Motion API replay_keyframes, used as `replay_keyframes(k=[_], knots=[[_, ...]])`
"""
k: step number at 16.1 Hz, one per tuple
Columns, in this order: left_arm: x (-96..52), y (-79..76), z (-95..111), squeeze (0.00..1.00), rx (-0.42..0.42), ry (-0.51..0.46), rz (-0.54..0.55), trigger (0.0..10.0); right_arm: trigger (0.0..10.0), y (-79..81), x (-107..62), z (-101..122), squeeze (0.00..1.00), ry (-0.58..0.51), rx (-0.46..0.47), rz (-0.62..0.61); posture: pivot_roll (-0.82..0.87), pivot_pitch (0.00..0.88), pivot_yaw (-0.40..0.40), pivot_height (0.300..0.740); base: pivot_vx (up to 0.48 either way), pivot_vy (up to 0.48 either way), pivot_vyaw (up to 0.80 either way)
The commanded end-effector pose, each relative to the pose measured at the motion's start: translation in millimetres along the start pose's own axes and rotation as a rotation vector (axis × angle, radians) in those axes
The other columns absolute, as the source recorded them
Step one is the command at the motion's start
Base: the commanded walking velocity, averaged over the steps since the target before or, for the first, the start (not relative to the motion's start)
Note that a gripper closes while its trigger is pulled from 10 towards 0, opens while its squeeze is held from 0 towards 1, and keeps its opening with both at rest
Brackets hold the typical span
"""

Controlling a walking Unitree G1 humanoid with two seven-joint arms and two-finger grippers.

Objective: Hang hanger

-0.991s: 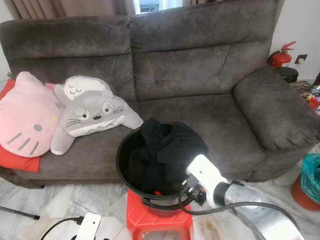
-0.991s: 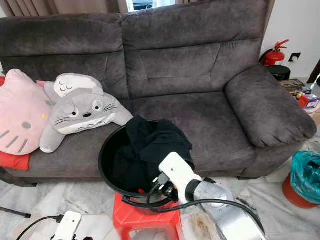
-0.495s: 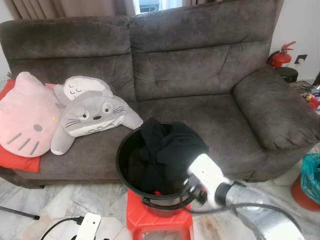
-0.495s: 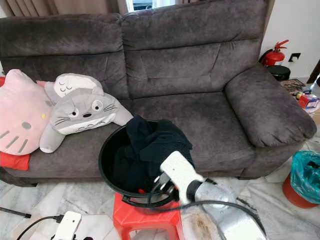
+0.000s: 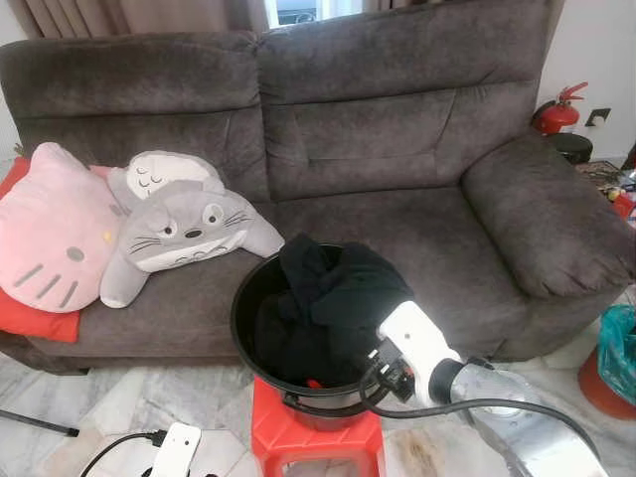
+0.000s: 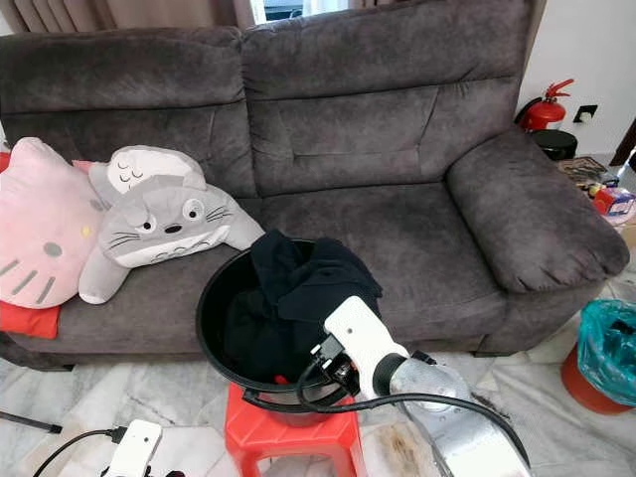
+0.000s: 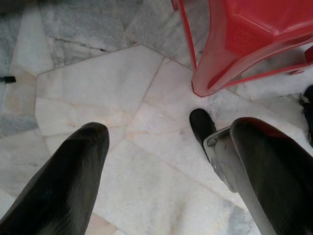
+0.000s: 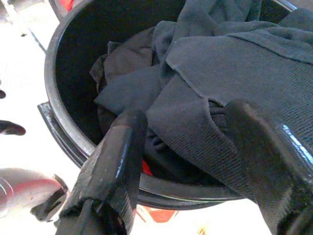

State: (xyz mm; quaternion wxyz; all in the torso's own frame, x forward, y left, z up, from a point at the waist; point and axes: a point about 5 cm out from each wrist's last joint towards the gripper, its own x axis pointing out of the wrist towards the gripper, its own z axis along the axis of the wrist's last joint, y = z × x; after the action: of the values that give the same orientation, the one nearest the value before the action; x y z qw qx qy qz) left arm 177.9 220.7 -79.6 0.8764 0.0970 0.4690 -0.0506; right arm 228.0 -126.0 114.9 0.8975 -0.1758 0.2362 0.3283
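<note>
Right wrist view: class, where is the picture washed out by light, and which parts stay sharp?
Right wrist view: the floor beside the black bucket is blown out to white; the dark clothes keep their weave; the right gripper fingers look soft, with glare on one.

**Right arm forward, left arm low**

The right arm [image 5: 517,422] is silver and reaches forward and to the left from the lower right corner of the head views. Its white wrist [image 5: 417,343] carries a looped black cable [image 6: 397,402]. The right gripper [image 8: 188,147] has its two black fingers [image 8: 117,161] set wide apart. The left gripper [image 7: 166,166] points down, and its fingers [image 7: 68,181] are also spread.
</note>
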Motion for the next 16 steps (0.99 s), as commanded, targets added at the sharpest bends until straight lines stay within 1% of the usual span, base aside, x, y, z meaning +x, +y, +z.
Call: replay_keyframes(k=[1,3,6,8,12,16], knots=[[-1.4,3.4,-5.3,0.0,0.019,0.021,0.005,10.0,10.0,3.1,1.5,-1.4,0.0,0.011,0.006,0.022,-0.17,0.0,0.103,0.74,0.0,0.0,0.0],[-1.3,3.1,-5.2,0.0,0.019,0.021,0.005,10.0,10.0,4.3,2.9,-4.4,0.0,0.016,0.019,0.029,-0.17,0.0,0.103,0.74,0.0,0.0,0.0],[-1.4,2.9,-5.4,0.0,0.019,0.022,0.003,10.0,10.0,-2.5,5.2,-8.2,0.0,0.026,0.036,-0.019,-0.17,0.0,0.103,0.74,0.0,0.0,0.0],[-1.5,3.5,-5.7,0.0,0.018,0.021,0.004,10.0,10.0,-5.4,6.8,-8.9,0.0,0.03,0.036,-0.027,-0.17,0.0,0.102,0.74,0.0,0.0,0.0],[-1.9,4.7,-6.3,0.0,0.018,0.022,0.008,10.0,10.0,-3.0,9.9,-7.0,0.0,0.022,0.021,-0.005,-0.17,0.0,0.103,0.74,0.0,0.0,0.0],[-1.6,3.4,-5.9,0.0,0.02,0.021,0.004,10.0,10.0,-7.5,11.4,-4.2,0.0,0.009,0.01,-0.025,-0.17,0.0,0.103,0.74,0.0,0.0,0.0]])
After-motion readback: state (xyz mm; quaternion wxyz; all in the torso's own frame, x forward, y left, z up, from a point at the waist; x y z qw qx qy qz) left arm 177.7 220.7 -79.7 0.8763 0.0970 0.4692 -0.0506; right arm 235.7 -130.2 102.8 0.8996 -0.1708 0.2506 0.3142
